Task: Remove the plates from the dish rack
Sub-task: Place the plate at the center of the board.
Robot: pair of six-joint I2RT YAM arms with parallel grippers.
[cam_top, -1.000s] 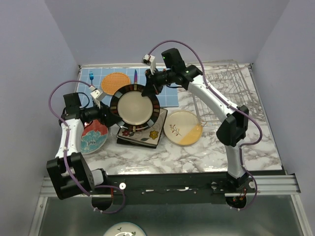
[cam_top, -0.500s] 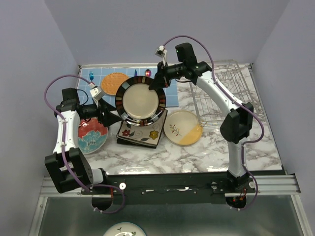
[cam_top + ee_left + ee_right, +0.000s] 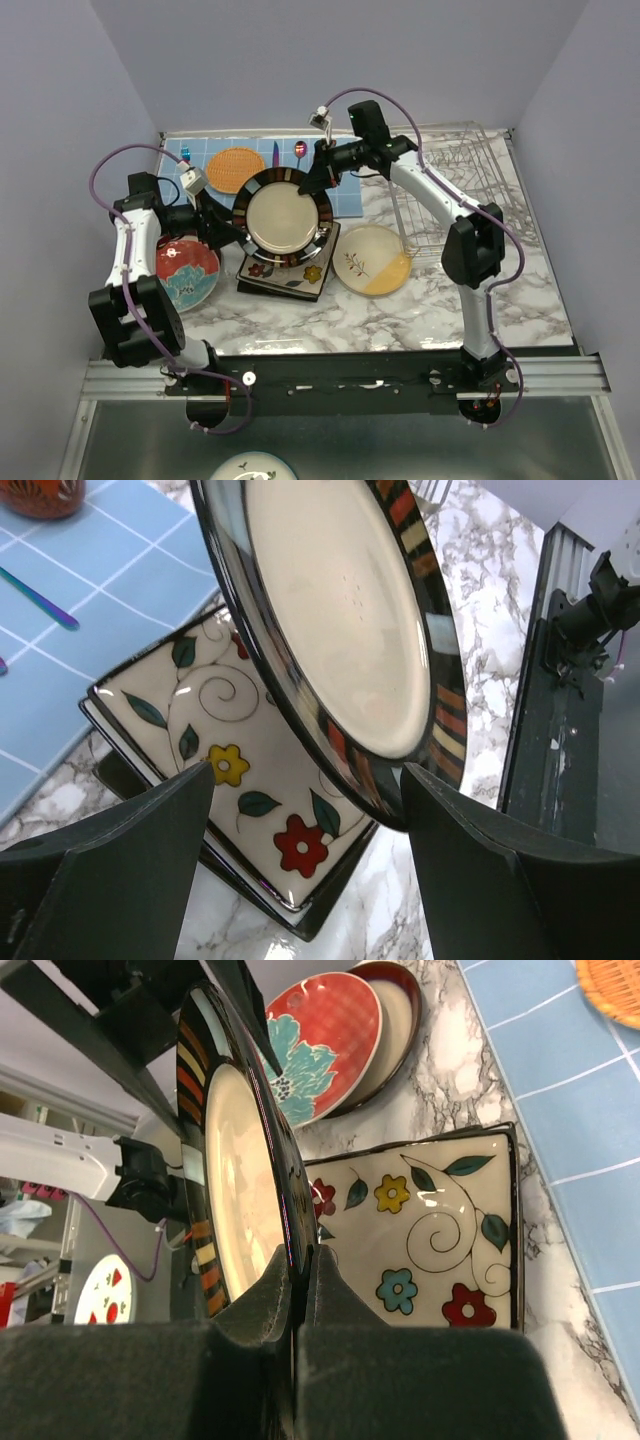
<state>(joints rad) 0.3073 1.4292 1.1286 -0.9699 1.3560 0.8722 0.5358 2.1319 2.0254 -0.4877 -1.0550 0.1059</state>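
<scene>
Stripe-rimmed cream plate (image 3: 285, 216), now lower, over flowered square plate (image 3: 292, 272)

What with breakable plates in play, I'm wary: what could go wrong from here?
1. The right end effector pinches only the rim of the tilted stripe-rimmed plate; it could slip and strike the square flowered plate beneath.
2. The left end effector stands open at the plate's opposite rim; if the right lets go before it closes, the plate may drop.
</scene>
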